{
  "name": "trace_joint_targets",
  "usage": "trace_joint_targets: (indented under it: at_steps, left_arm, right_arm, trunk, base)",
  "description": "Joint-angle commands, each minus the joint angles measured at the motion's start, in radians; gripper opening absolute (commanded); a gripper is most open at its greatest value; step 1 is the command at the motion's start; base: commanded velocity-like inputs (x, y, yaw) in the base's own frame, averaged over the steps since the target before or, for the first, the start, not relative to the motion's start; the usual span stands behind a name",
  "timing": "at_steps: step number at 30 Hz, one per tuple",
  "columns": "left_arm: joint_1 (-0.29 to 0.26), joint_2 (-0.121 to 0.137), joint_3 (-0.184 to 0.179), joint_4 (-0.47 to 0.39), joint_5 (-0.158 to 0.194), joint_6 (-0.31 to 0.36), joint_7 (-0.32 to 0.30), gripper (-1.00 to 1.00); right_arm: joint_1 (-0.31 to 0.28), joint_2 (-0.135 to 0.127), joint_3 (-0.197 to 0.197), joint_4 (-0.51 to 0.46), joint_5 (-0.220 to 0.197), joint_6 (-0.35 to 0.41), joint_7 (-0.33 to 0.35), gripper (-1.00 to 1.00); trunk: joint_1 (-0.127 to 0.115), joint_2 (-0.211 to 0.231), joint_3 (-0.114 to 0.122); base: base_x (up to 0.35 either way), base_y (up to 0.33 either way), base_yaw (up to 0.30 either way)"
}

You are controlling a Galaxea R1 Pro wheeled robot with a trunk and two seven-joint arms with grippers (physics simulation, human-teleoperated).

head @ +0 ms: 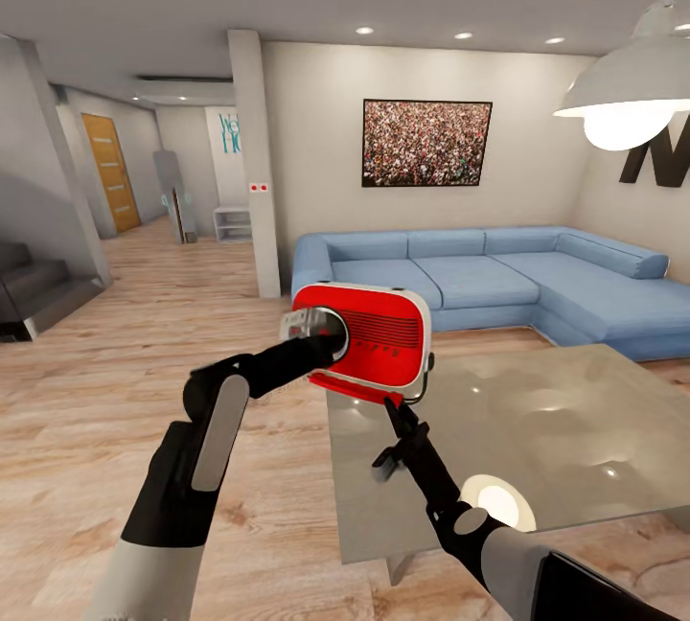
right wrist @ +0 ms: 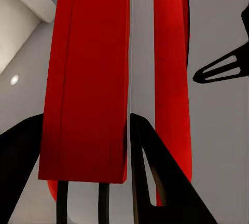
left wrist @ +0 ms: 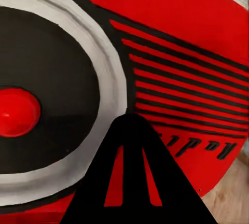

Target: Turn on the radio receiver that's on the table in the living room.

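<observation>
The red radio receiver [head: 379,333] with white edge trim hangs upside down above the near left corner of the glossy grey table [head: 556,439]. My right gripper [head: 391,402] reaches up from below and is shut on the radio's red handle [right wrist: 88,79], which sits between its two dark fingers [right wrist: 155,182]. My left gripper [head: 324,338] is shut, and its tip is just short of the radio's face, near the rim of the round dark dial [left wrist: 52,53]. The left wrist view is very close to that dial, its red centre [left wrist: 15,111] and the black grille lines [left wrist: 187,94].
Behind the table runs a blue L-shaped sofa [head: 498,276] under a framed crowd picture [head: 426,142]. A white pendant lamp [head: 632,94] hangs at the upper right. A pillar [head: 254,161] and dark stairs [head: 38,290] stand to the left across light wood floor [head: 144,333].
</observation>
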Motion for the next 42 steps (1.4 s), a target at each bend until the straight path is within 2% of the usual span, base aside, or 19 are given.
trace_joint_targets:
  at_steps: [1, 6, 14, 18, 22, 27, 42]
  left_arm:
    - [-0.008, 0.000, 0.000, 0.001, 0.000, 0.001, 0.000, -1.00]
    - [-0.045, 0.000, 0.000, 0.011, -0.004, 0.003, 0.002, -1.00]
    - [-0.061, 0.000, 0.001, 0.054, -0.011, 0.002, 0.011, -1.00]
    - [-0.061, 0.000, 0.001, 0.063, -0.015, 0.001, 0.074, -1.00]
    - [-0.062, 0.000, 0.001, 0.074, -0.014, 0.001, 0.168, -1.00]
    - [-0.061, 0.000, 0.003, 0.077, -0.015, 0.001, 0.200, -1.00]
    - [-0.059, 0.000, 0.006, 0.100, -0.012, 0.002, 0.200, -1.00]
  right_arm:
    - [0.000, 0.000, -0.009, 0.000, 0.001, -0.001, 0.000, -1.00]
    - [0.000, 0.000, -0.008, 0.000, 0.001, -0.001, 0.000, -1.00]
    - [0.000, 0.000, -0.008, 0.000, 0.001, -0.002, 0.000, -1.00]
    - [0.000, 0.000, -0.008, 0.000, 0.001, -0.002, 0.000, -1.00]
    - [0.000, 0.000, -0.008, 0.000, 0.001, -0.002, 0.000, -1.00]
    - [0.000, 0.000, -0.009, 0.001, -0.001, -0.002, 0.000, -1.00]
    - [0.000, 0.000, -0.013, 0.001, -0.005, -0.009, 0.000, -1.00]
  trunk:
    - [0.000, 0.000, 0.000]
    - [0.000, 0.000, 0.000]
    - [0.000, 0.000, 0.000]
    - [0.000, 0.000, 0.000]
    - [0.000, 0.000, 0.000]
    - [0.000, 0.000, 0.000]
    - [0.000, 0.000, 0.000]
  base:
    - [0.000, 0.000, 0.000]
    - [0.000, 0.000, 0.000]
    - [0.000, 0.000, 0.000]
    - [0.000, 0.000, 0.000]
    - [0.000, 0.000, 0.000]
    - [0.000, 0.000, 0.000]
    - [0.000, 0.000, 0.000]
